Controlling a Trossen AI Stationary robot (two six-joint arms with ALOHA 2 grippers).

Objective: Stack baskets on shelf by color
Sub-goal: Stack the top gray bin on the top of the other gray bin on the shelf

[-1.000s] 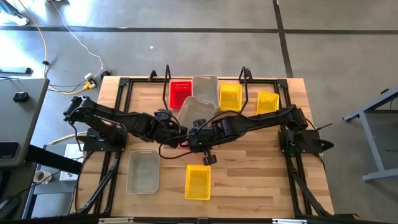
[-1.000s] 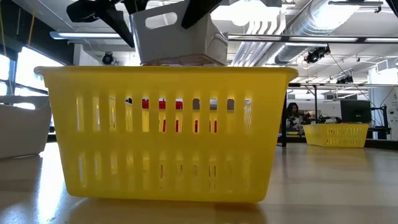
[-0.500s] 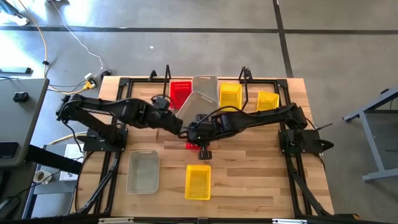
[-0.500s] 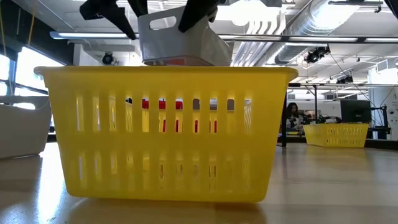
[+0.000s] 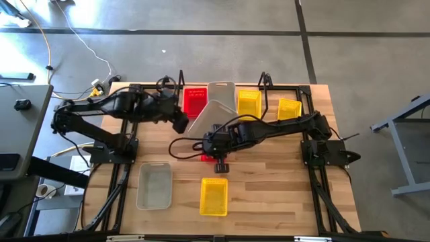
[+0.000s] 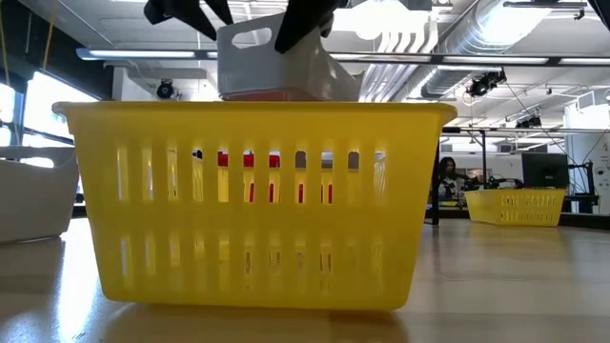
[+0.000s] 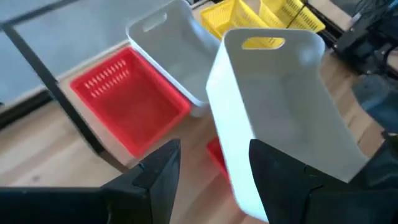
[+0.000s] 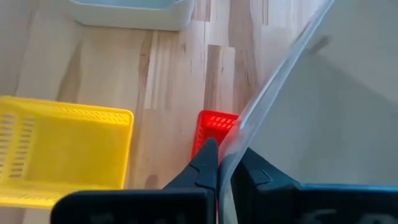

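The right gripper is pinching the rim of a tilted clear-grey basket between its closed jaws. The left gripper is hanging just beside that basket, jaws standing part open and empty.

Two dark, near-black arms are showing in the high view, the left arm filling the upper left of the frame and the right arm running across the centre right, each built of slim segments joined by bulkier rounded joints. Thin black cables are looping beside both. Each is sitting on a dark base plate. In the wrist views, the left gripper and right gripper are showing matte black, angular, tapering fingers.
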